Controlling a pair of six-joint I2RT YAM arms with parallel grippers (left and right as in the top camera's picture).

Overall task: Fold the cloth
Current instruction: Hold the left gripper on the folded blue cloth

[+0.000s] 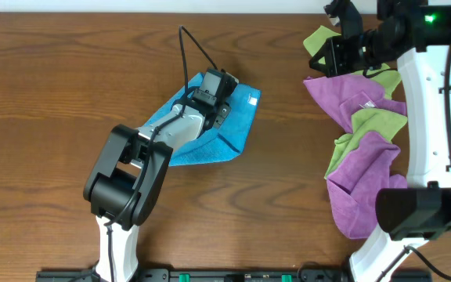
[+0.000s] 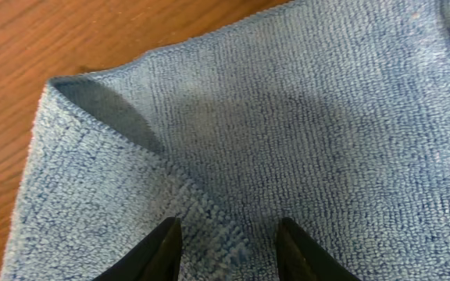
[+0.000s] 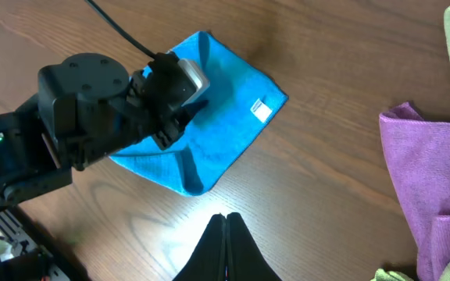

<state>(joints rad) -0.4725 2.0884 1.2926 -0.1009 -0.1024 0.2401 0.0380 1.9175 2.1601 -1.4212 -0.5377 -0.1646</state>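
My left gripper, jaws partly apart, over the sky-blue microfibre cloth: 1 fold laid, further folds apparently remaining.

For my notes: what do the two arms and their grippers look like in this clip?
Both arms have white links and bulky black joints. The left arm carries a black cable; the right arm shows a green light. The left gripper and right gripper have black, tapered fingers.

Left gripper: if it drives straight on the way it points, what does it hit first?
The cloth, at its folded-over edge just ahead of the left gripper; contact looks close, but depth is unclear.
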